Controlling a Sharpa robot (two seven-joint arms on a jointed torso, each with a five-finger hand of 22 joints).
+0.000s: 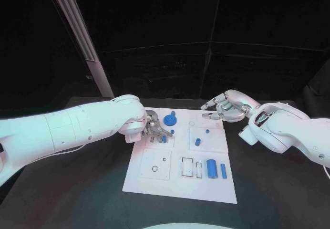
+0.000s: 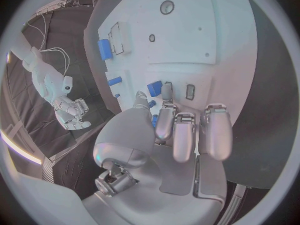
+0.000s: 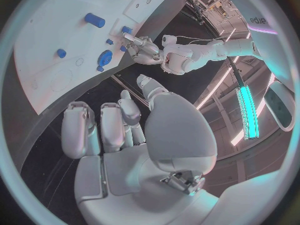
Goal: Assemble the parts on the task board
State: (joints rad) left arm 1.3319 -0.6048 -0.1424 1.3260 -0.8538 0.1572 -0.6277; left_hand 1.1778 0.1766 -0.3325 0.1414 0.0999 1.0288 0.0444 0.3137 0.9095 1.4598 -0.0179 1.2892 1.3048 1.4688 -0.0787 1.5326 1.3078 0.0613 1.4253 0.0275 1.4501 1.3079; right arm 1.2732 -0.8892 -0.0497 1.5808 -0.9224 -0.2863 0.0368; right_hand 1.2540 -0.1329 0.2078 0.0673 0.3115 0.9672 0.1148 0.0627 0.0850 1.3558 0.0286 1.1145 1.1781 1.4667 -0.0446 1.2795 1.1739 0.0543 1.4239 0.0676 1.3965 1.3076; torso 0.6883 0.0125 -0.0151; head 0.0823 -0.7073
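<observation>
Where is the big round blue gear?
In the head view, the blue gear sits at the far end of the task board, toward its left side, just past the left hand and its fingers.

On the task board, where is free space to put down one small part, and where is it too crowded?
The task board's near edge, below the blue cylinders, is bare. So is its left strip beside the small ring. The far-left corner is crowded: the left robot hand sits beside the blue gear.

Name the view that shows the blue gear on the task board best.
The head view: the blue gear lies unobstructed on the task board, beside the left hand. The right wrist view shows it smaller; I cannot find it in the left wrist view.
</observation>
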